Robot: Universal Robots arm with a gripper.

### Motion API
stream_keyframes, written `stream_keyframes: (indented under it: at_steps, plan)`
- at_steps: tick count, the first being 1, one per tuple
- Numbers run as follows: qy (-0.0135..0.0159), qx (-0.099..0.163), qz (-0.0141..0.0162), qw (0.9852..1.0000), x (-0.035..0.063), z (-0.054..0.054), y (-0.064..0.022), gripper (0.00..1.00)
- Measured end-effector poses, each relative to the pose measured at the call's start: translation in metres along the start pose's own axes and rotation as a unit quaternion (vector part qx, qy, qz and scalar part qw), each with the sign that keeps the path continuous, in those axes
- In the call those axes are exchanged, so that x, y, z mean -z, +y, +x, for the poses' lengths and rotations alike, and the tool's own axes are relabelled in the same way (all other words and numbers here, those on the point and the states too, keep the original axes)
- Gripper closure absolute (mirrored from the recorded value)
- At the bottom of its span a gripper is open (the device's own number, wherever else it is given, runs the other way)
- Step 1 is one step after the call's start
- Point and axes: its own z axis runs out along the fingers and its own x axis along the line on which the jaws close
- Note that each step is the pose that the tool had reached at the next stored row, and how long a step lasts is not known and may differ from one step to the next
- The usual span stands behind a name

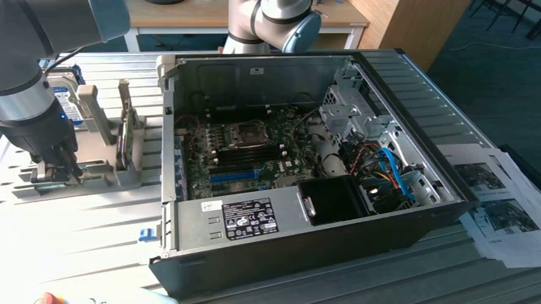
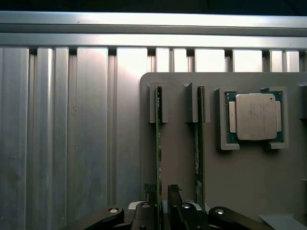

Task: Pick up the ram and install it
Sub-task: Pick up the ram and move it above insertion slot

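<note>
Two thin green ram sticks stand on edge in slots of a grey holder (image 2: 177, 143). One ram (image 2: 159, 143) runs straight in between my gripper's fingers, and the second ram (image 2: 198, 143) stands parallel beside it. My gripper (image 2: 160, 192) is open, with one dark finger (image 2: 148, 190) on each side of the first stick's near end and a small gap still showing. In the exterior view my gripper (image 1: 57, 176) hangs low over the holder (image 1: 101, 171), at the exterior view's left of the open computer case (image 1: 279, 221).
A processor chip (image 2: 254, 116) lies in a pocket of the holder beside the sticks. A blue-labelled hard drive (image 1: 66, 101) stands behind the arm. Inside the case lie the motherboard's dark memory slots (image 1: 245, 152), a blue slot (image 1: 232, 175), a black fan (image 1: 338, 199) and cables (image 1: 393, 171). Papers (image 1: 498, 202) lie at the exterior view's right.
</note>
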Motion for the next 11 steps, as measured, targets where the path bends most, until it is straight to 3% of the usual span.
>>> stream_keyframes:
  at_steps: [4,6,11]
  plan:
    - [0.0,0.0,0.0,1.0,0.0,0.0,0.0,0.78]
    - [0.0,0.0,0.0,1.0,0.0,0.0,0.0,0.88]
    - [0.0,0.0,0.0,1.0,0.0,0.0,0.0,0.88]
